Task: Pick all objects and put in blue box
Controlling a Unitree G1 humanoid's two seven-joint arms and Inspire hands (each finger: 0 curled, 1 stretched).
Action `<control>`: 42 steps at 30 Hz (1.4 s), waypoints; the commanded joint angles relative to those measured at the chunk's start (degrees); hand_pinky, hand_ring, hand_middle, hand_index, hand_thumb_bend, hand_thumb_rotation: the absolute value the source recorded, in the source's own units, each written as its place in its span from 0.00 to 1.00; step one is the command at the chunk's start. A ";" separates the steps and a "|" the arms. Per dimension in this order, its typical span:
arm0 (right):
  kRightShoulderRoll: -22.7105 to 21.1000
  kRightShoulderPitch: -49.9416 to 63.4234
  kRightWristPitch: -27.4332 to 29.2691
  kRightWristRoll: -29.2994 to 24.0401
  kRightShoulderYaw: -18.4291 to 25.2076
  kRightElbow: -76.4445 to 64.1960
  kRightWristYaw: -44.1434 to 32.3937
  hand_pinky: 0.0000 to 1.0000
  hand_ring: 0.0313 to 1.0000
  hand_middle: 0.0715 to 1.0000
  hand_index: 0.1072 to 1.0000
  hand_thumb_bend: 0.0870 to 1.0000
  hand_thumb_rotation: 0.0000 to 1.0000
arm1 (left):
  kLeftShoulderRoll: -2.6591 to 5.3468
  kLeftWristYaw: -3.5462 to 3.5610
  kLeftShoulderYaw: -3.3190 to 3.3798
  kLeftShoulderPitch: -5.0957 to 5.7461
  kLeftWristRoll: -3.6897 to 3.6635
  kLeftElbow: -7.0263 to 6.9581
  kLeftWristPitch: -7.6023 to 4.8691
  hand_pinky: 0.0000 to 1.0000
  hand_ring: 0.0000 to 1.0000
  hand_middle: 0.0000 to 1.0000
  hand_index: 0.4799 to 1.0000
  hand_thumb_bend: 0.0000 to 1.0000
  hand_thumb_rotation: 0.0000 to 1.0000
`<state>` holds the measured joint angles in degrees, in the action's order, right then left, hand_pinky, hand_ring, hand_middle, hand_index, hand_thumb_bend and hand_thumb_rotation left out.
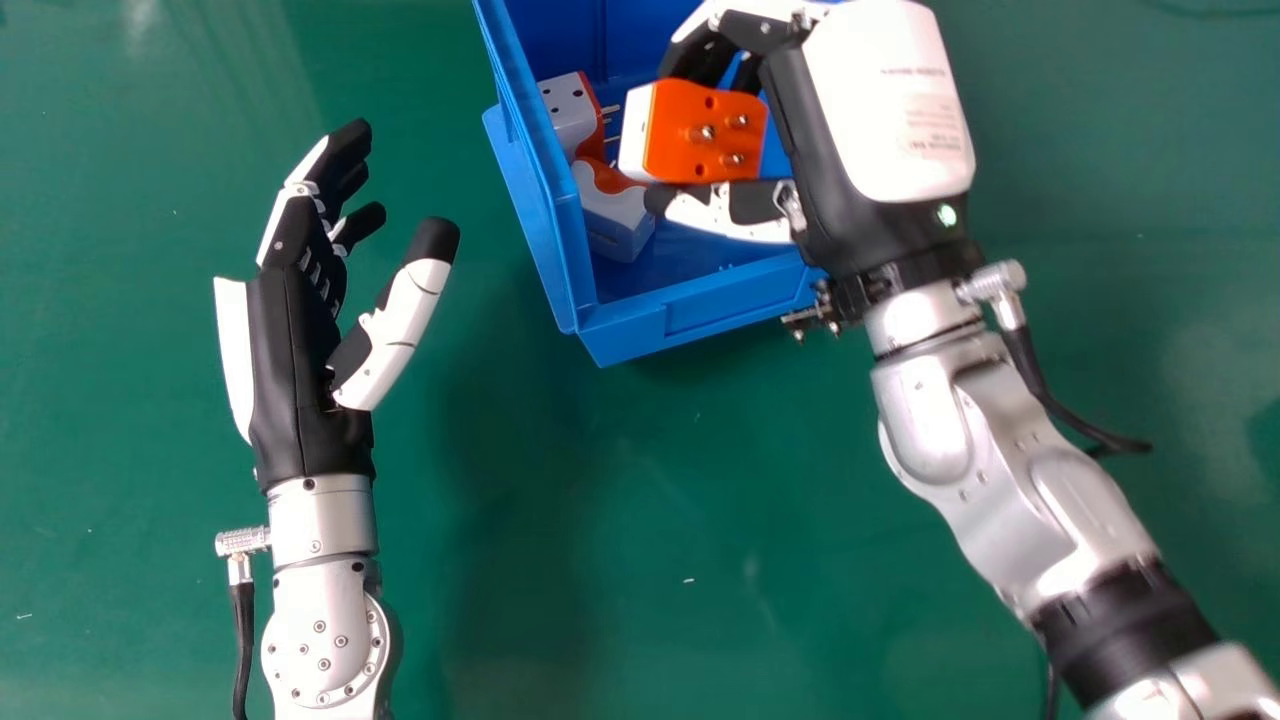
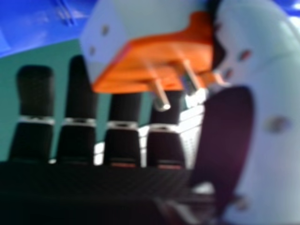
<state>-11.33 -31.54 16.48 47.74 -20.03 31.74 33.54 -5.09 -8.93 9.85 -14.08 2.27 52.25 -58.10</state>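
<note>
Blue box (image 1: 735,300): far end was cut off, right side partly covered by the right hand (image 1: 815,150). Orange-and-white adapter (image 1: 705,130): was pinched in that hand, above the box. Far adapter (image 1: 567,108) and near adapter (image 1: 615,215): lay inside the box, undersides hidden. Left hand (image 1: 295,360): was spread wide, left of the box.

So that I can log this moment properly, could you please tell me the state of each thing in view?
Blue box, open-topped, partly filled.
Right hand, closed on the held adapter.
Held adapter, above the box, prongs exposed.
Farther boxed adapter, unheld, prongs pointing sideways.
Nearer boxed adapter, unheld, inside the box.
Left hand, open, empty.
</note>
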 commanded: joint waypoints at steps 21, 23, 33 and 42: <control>4.50 -14.80 5.22 3.18 -13.48 36.23 16.59 0.34 0.44 0.47 0.44 0.45 0.00 | -0.05 -1.29 -0.28 -0.68 1.06 0.79 -1.54 0.80 0.87 0.86 0.61 0.77 0.52; 4.60 -15.32 5.38 2.98 -13.93 36.89 16.87 0.34 0.44 0.47 0.44 0.45 0.00 | -0.19 -1.48 -0.25 -0.66 1.23 0.94 -1.64 0.80 0.87 0.86 0.61 0.77 0.52; 4.35 -16.70 2.14 3.59 -15.75 36.13 19.38 0.34 0.45 0.49 0.44 0.45 0.00 | -0.43 -1.16 -0.26 -0.89 1.10 1.19 -1.48 0.80 0.87 0.86 0.61 0.77 0.52; 5.29 -15.99 -1.67 3.80 -16.06 33.78 23.49 0.65 0.78 0.81 0.75 0.67 0.08 | -0.73 -1.54 -0.24 -1.23 1.49 1.56 -1.48 0.79 0.86 0.86 0.61 0.77 0.52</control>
<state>-6.59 -46.54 15.29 51.80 -36.39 67.12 54.73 -5.53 -10.16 9.84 -14.35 3.20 53.89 -58.23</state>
